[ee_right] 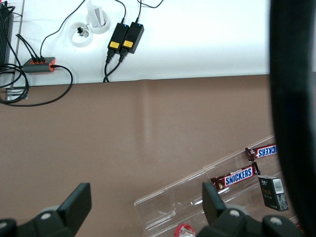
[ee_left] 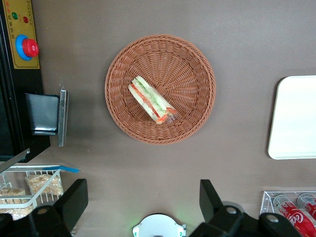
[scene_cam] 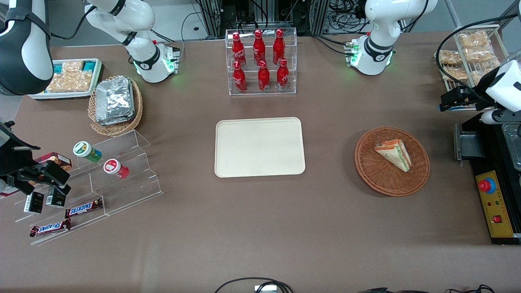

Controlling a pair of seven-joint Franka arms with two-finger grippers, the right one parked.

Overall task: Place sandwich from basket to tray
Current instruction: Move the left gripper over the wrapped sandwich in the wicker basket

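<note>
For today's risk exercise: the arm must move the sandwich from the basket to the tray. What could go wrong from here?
1. The sandwich is a clear-wrapped wedge lying flat in the basket; it may slip from the open pincer hovering above.
2. Pinching low might snag the light wicker and lift it.
3. The tray has only a low rim, so a tilted release could slide off.

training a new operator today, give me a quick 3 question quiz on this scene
1. True or false: the sandwich already lies on the tray.
2. The open gripper is: A) clamped on the sandwich, B) up above the table, clear of the basket, C) resting on the tray.
3. How many red bottles stand in the clear rack?

Key: 1 false, it lies in the basket; 2 B; 3 six.
</note>
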